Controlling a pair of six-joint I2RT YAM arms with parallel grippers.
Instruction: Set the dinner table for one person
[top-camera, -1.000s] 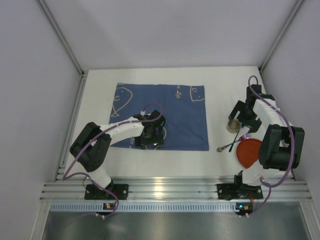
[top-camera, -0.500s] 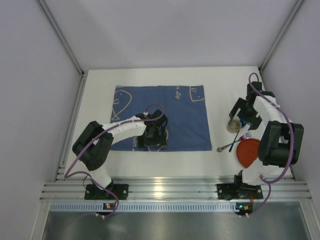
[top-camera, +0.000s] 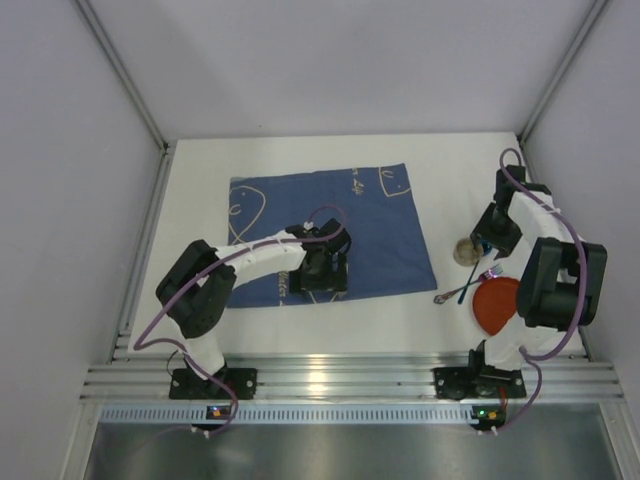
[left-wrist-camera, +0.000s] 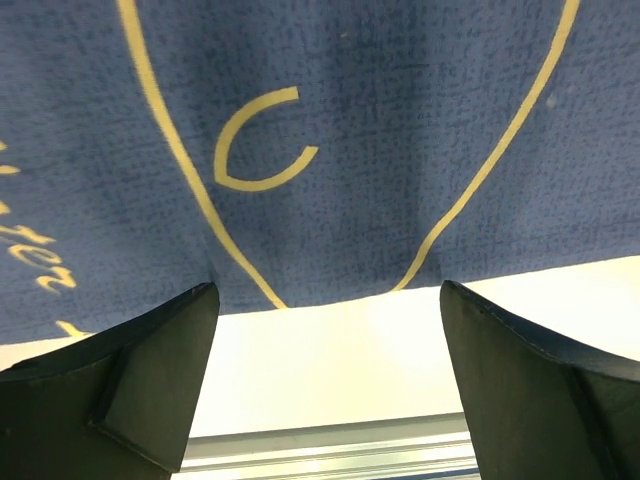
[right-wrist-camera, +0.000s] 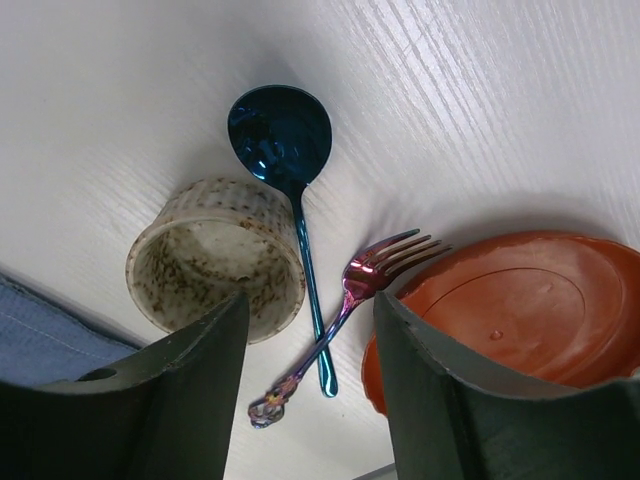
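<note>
Overhead, we are seeing the matte white tabletop (top-camera: 450, 180) under both arms; a speckled beige cup (top-camera: 466, 250) is sitting at eight o'clock from the nearer right gripper (top-camera: 490, 238). Left wrist: the left gripper (left-wrist-camera: 325, 290) is gaping over a blue patterned cloth mat (left-wrist-camera: 350, 100). Right wrist: gaping too, seemingly empty.

White dinner table (top-camera: 450, 170), blue mat (top-camera: 375, 225), speckled cup (right-wrist-camera: 215, 265), blue spoon (right-wrist-camera: 281, 132), fork (right-wrist-camera: 362, 281), orange plate (right-wrist-camera: 505, 310)

Pale grey walls (top-camera: 340, 60) at 9, 12, 3 o'clock; metal corner struts (top-camera: 122, 72) at 11 and 1; aluminium rail (top-camera: 340, 378), brushed steel sheet (top-camera: 330, 452) at 6.
</note>
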